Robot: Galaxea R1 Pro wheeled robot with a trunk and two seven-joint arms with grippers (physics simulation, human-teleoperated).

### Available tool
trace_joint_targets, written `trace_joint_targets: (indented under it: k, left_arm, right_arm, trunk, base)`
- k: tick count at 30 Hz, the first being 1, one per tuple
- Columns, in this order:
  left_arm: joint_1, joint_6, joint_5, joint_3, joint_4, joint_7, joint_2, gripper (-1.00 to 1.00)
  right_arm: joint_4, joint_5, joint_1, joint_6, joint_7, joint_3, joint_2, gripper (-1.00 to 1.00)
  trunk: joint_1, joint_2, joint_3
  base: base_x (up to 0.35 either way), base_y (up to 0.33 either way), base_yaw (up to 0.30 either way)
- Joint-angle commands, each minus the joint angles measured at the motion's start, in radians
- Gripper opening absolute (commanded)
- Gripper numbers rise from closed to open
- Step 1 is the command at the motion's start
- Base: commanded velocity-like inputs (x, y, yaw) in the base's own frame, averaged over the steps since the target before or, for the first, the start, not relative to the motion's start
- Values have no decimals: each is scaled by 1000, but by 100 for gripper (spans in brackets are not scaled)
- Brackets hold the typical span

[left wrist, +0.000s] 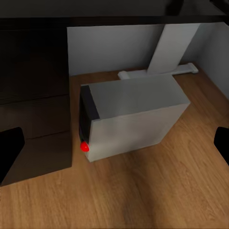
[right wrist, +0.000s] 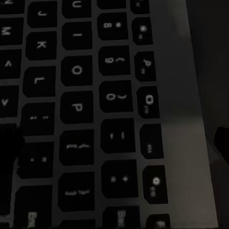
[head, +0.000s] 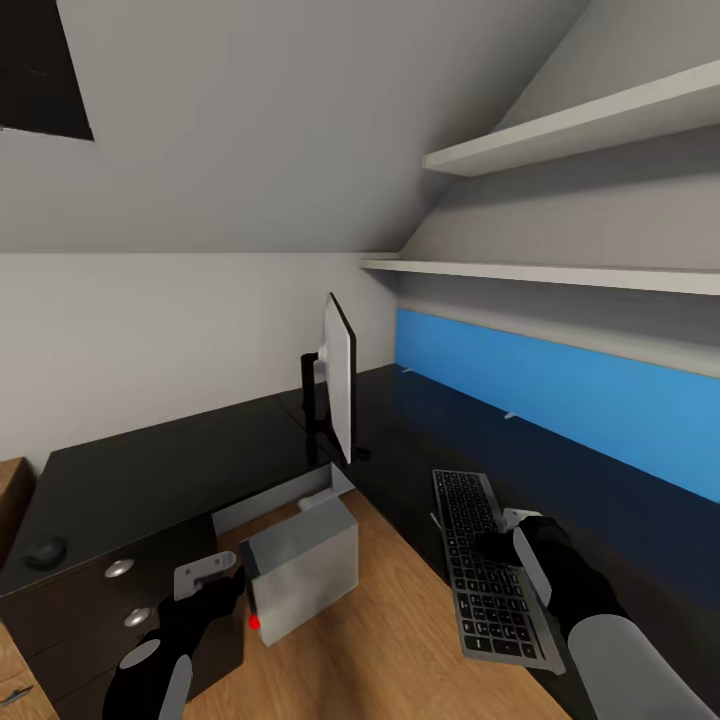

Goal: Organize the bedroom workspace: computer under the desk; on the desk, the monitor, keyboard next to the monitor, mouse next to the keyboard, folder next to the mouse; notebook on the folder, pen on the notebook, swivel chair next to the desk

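Observation:
On the black desk (head: 170, 470) the monitor (head: 340, 385) stands edge-on to me. The keyboard (head: 488, 575) lies lengthwise on the desk's right wing, its near corner jutting past the desk edge. My right gripper (head: 497, 545) hovers open just over its keys (right wrist: 114, 114), one finger (right wrist: 222, 143) beyond the silver frame. The grey computer (head: 305, 565) stands on the wood floor at the mouth of the knee space, red button (left wrist: 85, 147) facing the drawers. My left gripper (head: 225, 590) is open a short way in front of the computer (left wrist: 133, 114). The mouse (head: 45, 552) rests on the desk's far left.
Dark drawers with silver knobs (head: 120, 568) flank the computer on the left, and the white desk leg (left wrist: 169, 50) stands behind it. The blue back panel (head: 560, 400) and two white shelves (head: 560, 272) line the right wall. A light wood chest (head: 10, 500) shows at the left edge.

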Motion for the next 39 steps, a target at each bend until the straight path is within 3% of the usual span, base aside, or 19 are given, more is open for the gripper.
trace_joint_targets:
  k: [1,31,39]
  left_arm:
    - [-1,5,7,0,-1,5,0,100]
    - [-1,5,5,0,2,5,0,100]
    - [-1,5,7,0,2,5,0,100]
  right_arm:
    - [-1,-10,-1,4,-7,0,0,100]
    - [-62,-6,-1,-28,-13,-8,-7,100]
    - [-69,-6,-1,-30,-13,-57,-10,100]
  trunk:
    - [0,-1,-1]
    - [0,-1,-1]
    - [0,-1,-1]
  base:
    - [0,254,0]
    - [0,32,0]
    - [0,0,0]
